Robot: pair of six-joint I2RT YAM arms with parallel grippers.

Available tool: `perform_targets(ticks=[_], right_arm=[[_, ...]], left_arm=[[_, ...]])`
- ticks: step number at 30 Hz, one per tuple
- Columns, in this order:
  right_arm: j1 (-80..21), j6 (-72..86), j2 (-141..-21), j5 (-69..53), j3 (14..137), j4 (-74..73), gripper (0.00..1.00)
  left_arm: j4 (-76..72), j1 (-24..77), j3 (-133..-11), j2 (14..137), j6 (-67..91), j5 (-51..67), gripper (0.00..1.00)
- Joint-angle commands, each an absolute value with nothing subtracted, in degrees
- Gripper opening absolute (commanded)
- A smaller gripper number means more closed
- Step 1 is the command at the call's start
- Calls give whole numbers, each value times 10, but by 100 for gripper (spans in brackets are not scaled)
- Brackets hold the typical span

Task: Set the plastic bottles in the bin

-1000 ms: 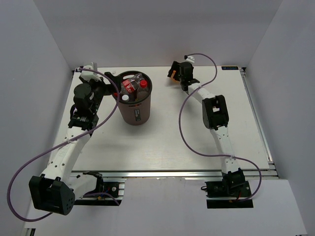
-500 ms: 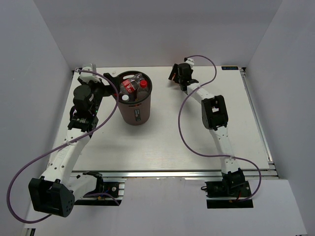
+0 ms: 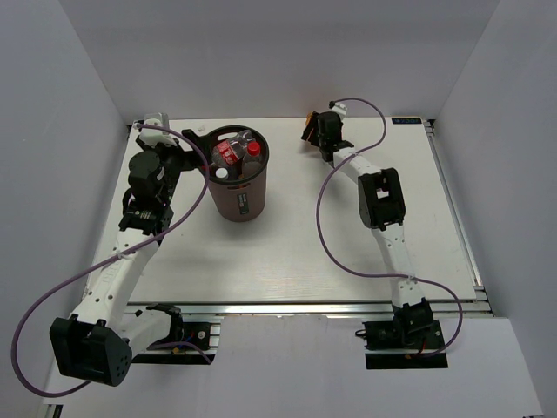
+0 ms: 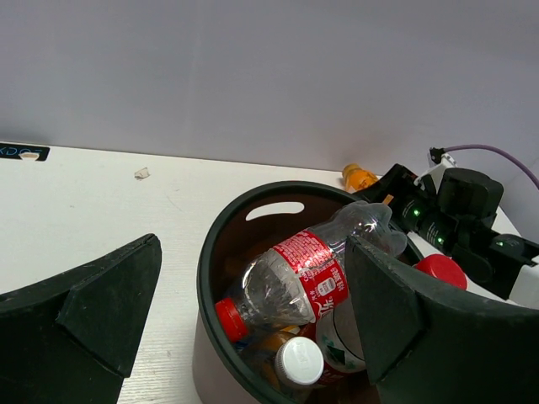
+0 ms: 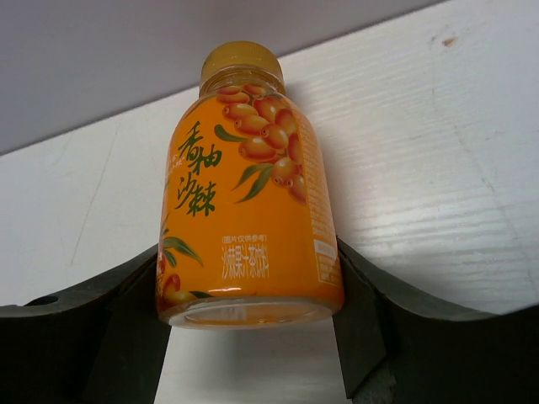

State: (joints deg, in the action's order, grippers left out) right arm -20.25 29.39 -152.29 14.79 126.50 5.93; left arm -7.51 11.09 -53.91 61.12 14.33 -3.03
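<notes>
One orange bottle [image 5: 244, 210] is still outside the bin, lying on the white surface [image 3: 287, 252] at its far edge, close to the back wall. In the right wrist view its long axis runs straight away from the camera, yellow cap toward the wall and clear base toward the lens. The right tool [image 5: 250, 278] straddles the base end with one dark finger on each side. Both seem to touch the label, so the jaws look closed on the bottle at a middling width, though how firm the hold is cannot be told.

From that tool the bin [image 3: 237, 196] lies toward the robot's left and a little nearer the arm bases, well apart from it. The bin stands upright with several bottles [image 3: 235, 150] already inside, among them a clear one with a red label and red cap. The right arm is the one at the last bottle. The left tool [image 4: 253, 252] hangs wide open and empty just beside the bin's rim.

Compared with a second ago, the right tool's jaws have narrowed from fully spread to hugging the bottle, and the tool has sunk slightly. The left arm, the bin and its contents look unchanged.
</notes>
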Motion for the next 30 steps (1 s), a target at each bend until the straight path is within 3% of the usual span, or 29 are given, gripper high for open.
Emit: perform_targets(ticks=[1, 13, 16, 20, 24, 26, 30], right_arm=[[-200, 292, -1469, 138, 1219, 117, 44], [-246, 189, -1202, 112, 1047, 167, 34], [-258, 159, -1130, 42, 1006, 154, 33], [-266, 113, -1035, -173, 962, 132, 33], [-290, 11, -1018, -361, 1013, -6, 33], [-327, -61, -1025, -342, 1068, -128, 33], [-385, -131, -1041, -256, 1093, -214, 31]], left_arm=[[-71, 112, -535, 596, 142, -37, 98], [-29, 112, -541, 552, 185, -62, 98], [-3, 112, -540, 531, 207, -81, 98], [47, 112, -530, 502, 225, -105, 98], [68, 112, -513, 480, 243, -120, 98], [73, 112, -499, 470, 252, -121, 98], [92, 112, -490, 461, 272, -159, 98]])
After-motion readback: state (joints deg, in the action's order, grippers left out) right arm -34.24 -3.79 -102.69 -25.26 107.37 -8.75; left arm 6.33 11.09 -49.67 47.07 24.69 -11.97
